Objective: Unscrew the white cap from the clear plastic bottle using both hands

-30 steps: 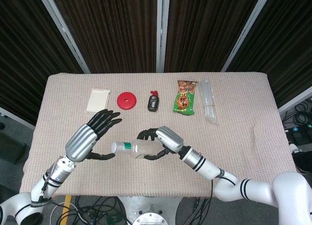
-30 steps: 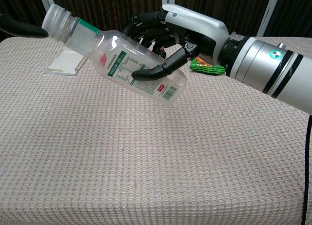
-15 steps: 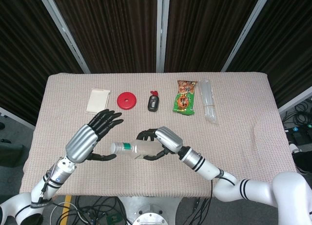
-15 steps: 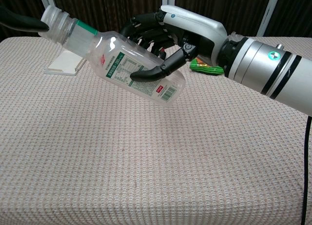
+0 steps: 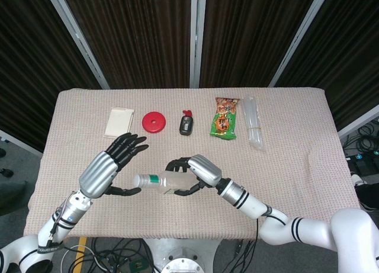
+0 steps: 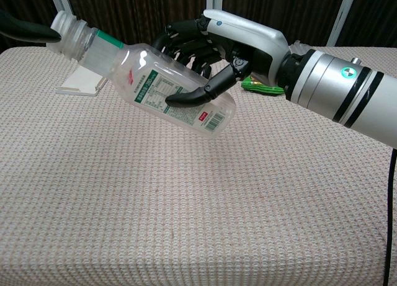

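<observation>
The clear plastic bottle [image 5: 167, 180] with a green neck band lies tilted in the air above the table, its white cap [image 5: 140, 179] pointing left. My right hand [image 5: 191, 174] grips the bottle's body, fingers wrapped around it. In the chest view the bottle [image 6: 164, 87] slopes up to the left, the right hand [image 6: 217, 50] holding its lower half. My left hand [image 5: 113, 165] sits just left of the cap with fingers spread, its thumb under the cap. One dark left fingertip [image 6: 34, 30] reaches the cap [image 6: 67, 26] and seems to touch it.
Along the far side of the table [image 5: 296, 166] lie a white pad [image 5: 119, 121], a red disc [image 5: 154, 121], a small black object [image 5: 186, 124], a green snack packet [image 5: 224, 118] and a clear plastic sleeve [image 5: 253, 122].
The right hand still holds the bottle in the same place, with the cap beside the left hand's thumb. The left hand stays spread in about the same place.
</observation>
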Tool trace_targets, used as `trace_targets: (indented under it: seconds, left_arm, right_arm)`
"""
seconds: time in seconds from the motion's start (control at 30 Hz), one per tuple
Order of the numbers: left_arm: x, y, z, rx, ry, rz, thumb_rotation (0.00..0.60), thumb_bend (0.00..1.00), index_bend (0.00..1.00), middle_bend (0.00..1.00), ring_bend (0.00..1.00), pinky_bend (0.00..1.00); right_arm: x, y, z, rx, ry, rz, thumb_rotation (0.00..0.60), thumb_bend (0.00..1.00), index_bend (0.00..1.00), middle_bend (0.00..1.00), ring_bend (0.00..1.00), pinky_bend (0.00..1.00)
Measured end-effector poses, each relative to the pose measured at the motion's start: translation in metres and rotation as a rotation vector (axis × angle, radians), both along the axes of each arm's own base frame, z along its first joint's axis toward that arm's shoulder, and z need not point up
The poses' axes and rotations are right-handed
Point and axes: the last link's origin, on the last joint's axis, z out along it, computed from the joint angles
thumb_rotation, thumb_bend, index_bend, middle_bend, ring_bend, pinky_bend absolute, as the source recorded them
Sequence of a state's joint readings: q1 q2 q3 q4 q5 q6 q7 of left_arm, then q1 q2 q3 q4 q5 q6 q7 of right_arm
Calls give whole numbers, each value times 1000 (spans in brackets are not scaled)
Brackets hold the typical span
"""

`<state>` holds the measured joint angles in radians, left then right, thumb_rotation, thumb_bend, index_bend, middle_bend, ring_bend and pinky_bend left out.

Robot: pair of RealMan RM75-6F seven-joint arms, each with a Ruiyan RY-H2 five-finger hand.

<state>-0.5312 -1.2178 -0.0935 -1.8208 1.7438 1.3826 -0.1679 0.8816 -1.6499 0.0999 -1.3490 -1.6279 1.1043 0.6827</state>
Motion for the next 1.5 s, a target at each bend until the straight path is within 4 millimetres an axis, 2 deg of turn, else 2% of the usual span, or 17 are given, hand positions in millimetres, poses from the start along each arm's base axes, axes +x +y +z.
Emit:
trace_targets:
  seconds: [1.23, 1.4, 1.5]
  left_arm:
    - [-3, -3, -3, 5, 14, 9, 600, 0, 101, 36, 3, 16]
    - [-7, -4, -3, -7, 29, 8, 600, 2, 233, 36, 3, 16]
    - [-10, -5, -2, -28, 32, 10, 600, 67, 279, 36, 3, 16]
  right_arm:
    - [-3, -1, 4, -19, 1, 1, 600, 326, 587, 527, 424, 546]
    - [-5, -2, 7, -24, -5, -3, 600, 327, 587, 527, 424, 545]
    - [-6, -3, 8, -25, -12, -7, 600, 327, 587, 527, 424, 545]
